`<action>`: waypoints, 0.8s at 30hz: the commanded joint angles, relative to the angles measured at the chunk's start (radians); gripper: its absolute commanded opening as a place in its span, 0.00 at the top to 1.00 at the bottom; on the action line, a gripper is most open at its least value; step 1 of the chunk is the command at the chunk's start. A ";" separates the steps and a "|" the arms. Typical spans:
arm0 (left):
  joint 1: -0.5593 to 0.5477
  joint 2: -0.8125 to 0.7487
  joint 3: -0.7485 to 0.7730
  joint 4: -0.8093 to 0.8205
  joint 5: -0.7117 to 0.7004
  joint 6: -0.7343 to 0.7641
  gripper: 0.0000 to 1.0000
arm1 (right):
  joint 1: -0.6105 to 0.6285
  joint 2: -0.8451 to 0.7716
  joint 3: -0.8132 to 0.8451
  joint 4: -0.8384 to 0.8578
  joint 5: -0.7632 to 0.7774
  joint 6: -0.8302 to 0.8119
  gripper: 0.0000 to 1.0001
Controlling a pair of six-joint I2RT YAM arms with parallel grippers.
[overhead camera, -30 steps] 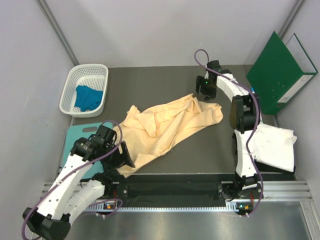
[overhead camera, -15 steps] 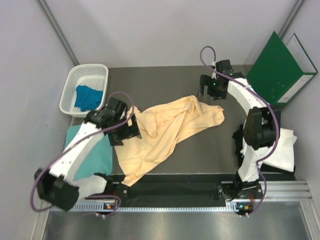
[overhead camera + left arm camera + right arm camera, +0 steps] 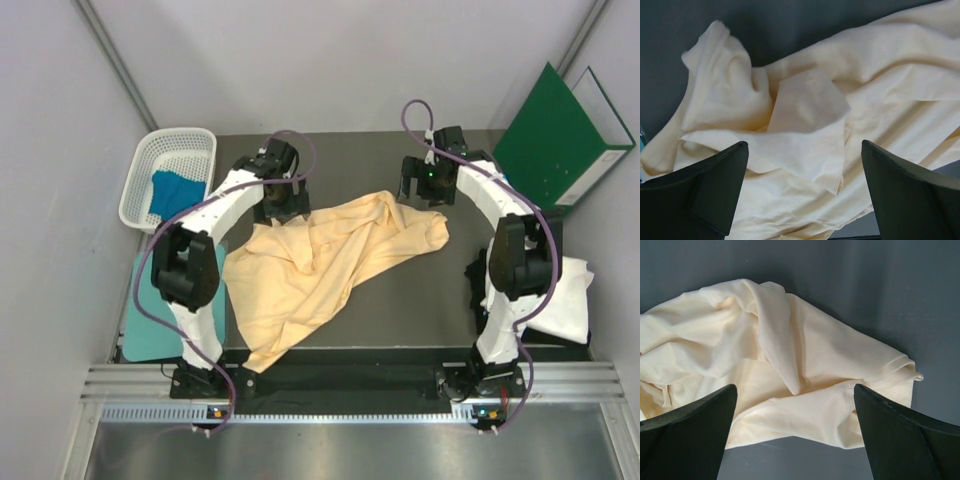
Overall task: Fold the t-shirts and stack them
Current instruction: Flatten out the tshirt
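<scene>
The peach-yellow t-shirt point(image 3: 320, 262) lies crumpled on the table point(image 3: 345, 160); the left gripper point(image 3: 282, 208) and the right gripper point(image 3: 424, 190) hang above it, both spread wide and empty.

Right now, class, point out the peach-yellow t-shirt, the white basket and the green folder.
peach-yellow t-shirt point(image 3: 330, 255), top view, middle of the crumpled cloth.
white basket point(image 3: 180, 133), top view, its far rim.
green folder point(image 3: 550, 140), top view, its front cover.

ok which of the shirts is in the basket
The blue t-shirt, bunched in the white basket at far left. The peach-yellow t-shirt lies loose mid-table, the white t-shirt at the right edge.
</scene>
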 commanded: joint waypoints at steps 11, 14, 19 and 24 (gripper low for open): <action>0.000 0.265 0.246 -0.047 0.052 0.115 0.09 | -0.051 -0.035 -0.040 0.032 -0.032 0.000 0.00; -0.006 0.233 0.192 -0.036 0.064 0.124 0.48 | -0.057 -0.029 -0.038 0.032 -0.035 0.003 0.00; -0.017 0.086 0.037 -0.007 0.084 0.104 1.00 | -0.061 -0.029 -0.054 0.038 -0.041 0.008 0.00; -0.021 -0.016 -0.098 -0.019 0.084 0.104 1.00 | -0.061 -0.028 -0.077 0.054 -0.064 0.022 0.00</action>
